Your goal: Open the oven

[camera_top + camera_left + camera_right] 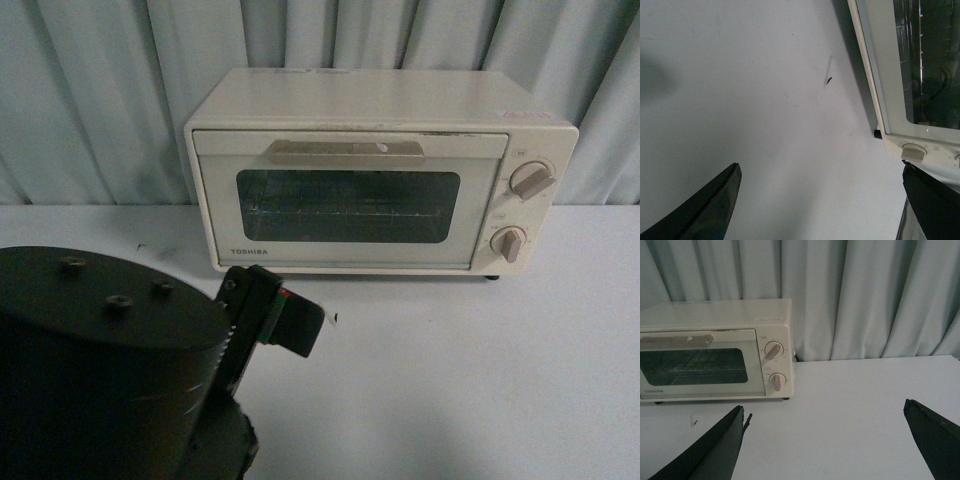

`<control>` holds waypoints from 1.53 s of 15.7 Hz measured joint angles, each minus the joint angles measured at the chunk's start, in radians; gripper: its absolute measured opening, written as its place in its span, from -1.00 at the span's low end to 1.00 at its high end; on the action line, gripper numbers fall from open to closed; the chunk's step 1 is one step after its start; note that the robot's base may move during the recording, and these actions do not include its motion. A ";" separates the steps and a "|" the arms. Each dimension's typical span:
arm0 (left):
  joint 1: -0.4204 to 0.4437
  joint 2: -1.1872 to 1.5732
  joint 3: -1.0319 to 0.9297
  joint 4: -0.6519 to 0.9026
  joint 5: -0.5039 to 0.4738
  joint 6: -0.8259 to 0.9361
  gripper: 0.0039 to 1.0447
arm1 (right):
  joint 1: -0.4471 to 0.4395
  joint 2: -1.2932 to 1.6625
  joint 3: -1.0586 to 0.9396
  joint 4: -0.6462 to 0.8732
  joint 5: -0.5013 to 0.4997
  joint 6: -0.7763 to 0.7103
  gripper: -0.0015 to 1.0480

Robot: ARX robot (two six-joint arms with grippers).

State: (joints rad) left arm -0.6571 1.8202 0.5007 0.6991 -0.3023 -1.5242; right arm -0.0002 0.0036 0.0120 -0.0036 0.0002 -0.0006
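Left gripper (pixel 821 165) agape, right gripper (pixel 823 405) agape; oven (pixel 380 170) closed

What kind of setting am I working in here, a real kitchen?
Likely a staged test bench, not a kitchen: the oven sits on a plain white table before a pale curtain backdrop.

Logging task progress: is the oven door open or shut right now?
Shut. The door stands upright, flush with the oven front, its handle up at the top edge.
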 joint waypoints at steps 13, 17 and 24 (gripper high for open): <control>0.141 0.305 0.326 0.061 0.031 -0.093 0.88 | 0.000 0.000 0.000 0.000 0.000 0.000 0.87; 0.172 0.340 0.337 0.068 0.030 -0.130 0.88 | 0.000 0.000 0.000 0.000 0.000 0.000 0.87; 0.181 0.364 0.344 0.098 0.023 -0.178 0.88 | 0.000 0.000 0.000 0.000 0.000 0.000 0.87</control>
State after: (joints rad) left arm -0.4763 2.1845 0.8448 0.7967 -0.2794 -1.7023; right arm -0.0002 0.0036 0.0116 -0.0040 0.0002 -0.0006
